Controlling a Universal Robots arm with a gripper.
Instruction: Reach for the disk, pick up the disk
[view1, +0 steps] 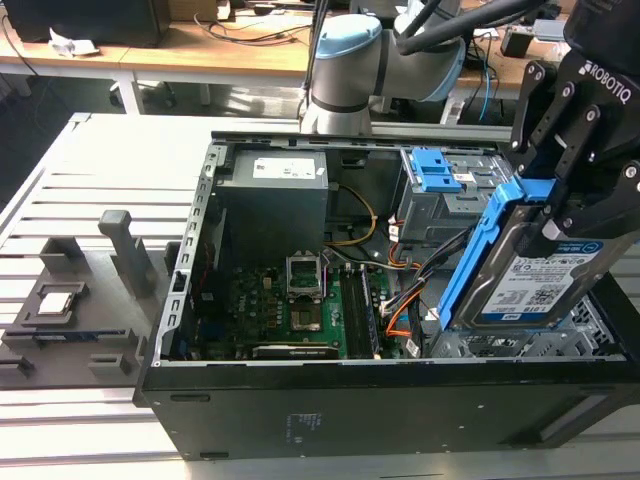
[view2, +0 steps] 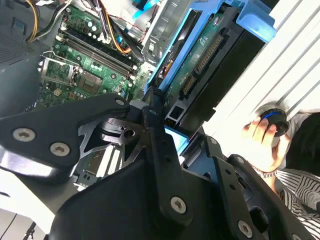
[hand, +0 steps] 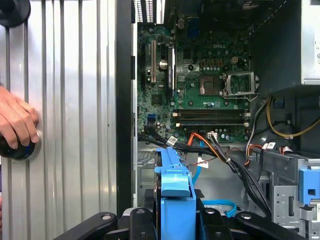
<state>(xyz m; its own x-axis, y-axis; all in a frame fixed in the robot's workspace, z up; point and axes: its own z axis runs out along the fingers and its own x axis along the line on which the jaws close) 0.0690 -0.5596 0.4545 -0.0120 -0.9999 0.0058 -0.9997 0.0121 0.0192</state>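
Now gripper (view1: 560, 205) pinching disk (view1: 535, 280), tilted, above the case (view1: 330, 410).
Blue bracket (hand: 175, 182) between the fingers; motherboard (hand: 200, 95) beyond; a hand (hand: 17, 122) on the surface (hand: 75, 100).

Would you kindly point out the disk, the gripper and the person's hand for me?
disk (view1: 545, 290), exterior view, on its labelled face.
gripper (view1: 565, 165), exterior view, between its black fingers above the disk.
hand (hand: 17, 122), first wrist view, on the knuckles.

Wooden desks (view1: 230, 45) behind slatted table (view1: 60, 190)
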